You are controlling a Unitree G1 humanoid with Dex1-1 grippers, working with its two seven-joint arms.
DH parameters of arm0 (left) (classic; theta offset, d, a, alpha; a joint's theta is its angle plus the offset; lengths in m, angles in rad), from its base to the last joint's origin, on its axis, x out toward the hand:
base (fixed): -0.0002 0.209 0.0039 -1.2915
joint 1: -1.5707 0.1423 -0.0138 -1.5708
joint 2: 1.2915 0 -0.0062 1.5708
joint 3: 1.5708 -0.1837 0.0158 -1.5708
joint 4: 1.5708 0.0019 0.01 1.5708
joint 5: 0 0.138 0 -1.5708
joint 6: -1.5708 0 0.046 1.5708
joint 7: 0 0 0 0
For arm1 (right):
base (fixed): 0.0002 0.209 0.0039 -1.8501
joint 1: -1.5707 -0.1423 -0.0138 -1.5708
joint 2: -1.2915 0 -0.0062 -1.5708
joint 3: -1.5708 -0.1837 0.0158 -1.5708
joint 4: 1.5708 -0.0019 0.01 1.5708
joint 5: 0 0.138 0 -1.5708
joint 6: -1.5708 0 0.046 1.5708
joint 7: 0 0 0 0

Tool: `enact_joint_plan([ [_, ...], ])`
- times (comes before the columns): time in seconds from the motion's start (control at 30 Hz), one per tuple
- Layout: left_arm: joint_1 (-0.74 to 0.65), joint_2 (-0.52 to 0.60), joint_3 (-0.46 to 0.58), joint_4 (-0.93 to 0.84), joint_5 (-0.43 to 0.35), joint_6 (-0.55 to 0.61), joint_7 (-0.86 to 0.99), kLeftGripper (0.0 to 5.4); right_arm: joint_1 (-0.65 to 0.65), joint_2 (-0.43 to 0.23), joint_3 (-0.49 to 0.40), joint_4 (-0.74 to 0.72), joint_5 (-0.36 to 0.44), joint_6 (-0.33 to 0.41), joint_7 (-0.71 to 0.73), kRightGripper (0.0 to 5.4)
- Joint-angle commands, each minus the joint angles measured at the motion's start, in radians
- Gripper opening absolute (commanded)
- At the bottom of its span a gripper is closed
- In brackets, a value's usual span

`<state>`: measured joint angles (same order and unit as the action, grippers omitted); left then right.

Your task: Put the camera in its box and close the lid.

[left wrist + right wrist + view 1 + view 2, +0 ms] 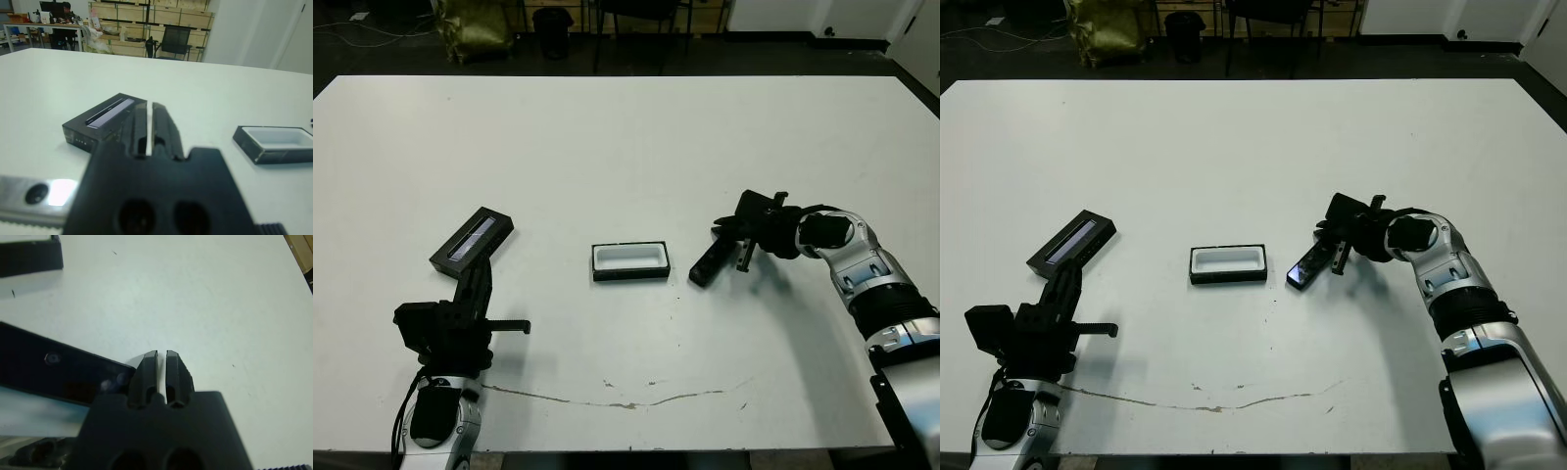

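The box (629, 261) lies open at the table's middle, white lining up, nothing inside. The camera (1307, 266), a slim black bar with a bluish glint, rests on the table just right of the box, angled. My right gripper (724, 238) is shut and empty, its tips by the camera's far end; the right wrist view shows the camera (49, 372) beside the fingers (149, 372), not between them. The lid (473, 238) with its grey strip lies at the left. My left gripper (480, 266) is shut, empty, pointing at the lid (105, 117) from just short of it.
A thin dark scratch line (607, 401) runs across the table near the front edge. Beyond the far edge stand chairs (631, 20) and a yellowish bag (475, 29). A person (66, 10) sits far back in the left wrist view.
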<state>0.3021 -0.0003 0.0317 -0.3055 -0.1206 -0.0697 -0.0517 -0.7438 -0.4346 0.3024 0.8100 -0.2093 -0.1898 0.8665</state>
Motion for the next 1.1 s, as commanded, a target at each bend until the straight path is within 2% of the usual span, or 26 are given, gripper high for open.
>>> enact_joint_plan([
  [0.03,0.011,0.003,0.003,0.014,0.008,0.012,0.003,0.02,0.022,0.007,-0.001,0.007,0.010,0.045,0.032,0.00],
  [0.1,0.013,0.002,0.002,0.005,0.008,0.026,0.007,0.02,0.014,0.008,-0.015,0.012,0.024,0.081,0.033,0.00],
  [0.27,0.012,0.003,0.002,0.005,0.001,0.023,0.002,0.02,0.001,-0.027,-0.090,-0.016,0.076,0.118,0.005,0.00],
  [0.33,0.009,0.004,0.003,0.015,-0.002,0.010,-0.004,0.02,-0.004,-0.047,-0.117,-0.042,0.082,0.151,-0.014,0.00],
  [0.47,0.011,0.003,-0.003,0.003,0.012,0.025,0.007,0.02,-0.004,-0.087,-0.167,-0.090,0.114,0.156,-0.007,0.00],
  [0.63,0.012,0.005,-0.006,-0.010,0.013,0.037,0.008,0.02,0.000,-0.124,-0.209,-0.156,0.150,0.222,-0.002,0.00],
  [0.73,0.010,0.006,-0.003,-0.003,0.011,0.026,0.003,0.02,0.018,-0.146,-0.242,-0.178,0.185,0.185,0.008,0.00],
  [0.87,0.007,0.006,0.000,0.003,0.011,0.021,0.003,0.02,0.055,-0.181,-0.258,-0.251,0.200,0.181,0.023,0.00],
  [1.1,0.004,0.004,0.001,0.007,0.010,0.020,0.005,0.02,0.165,-0.192,-0.248,-0.365,0.282,0.265,0.143,0.00],
])
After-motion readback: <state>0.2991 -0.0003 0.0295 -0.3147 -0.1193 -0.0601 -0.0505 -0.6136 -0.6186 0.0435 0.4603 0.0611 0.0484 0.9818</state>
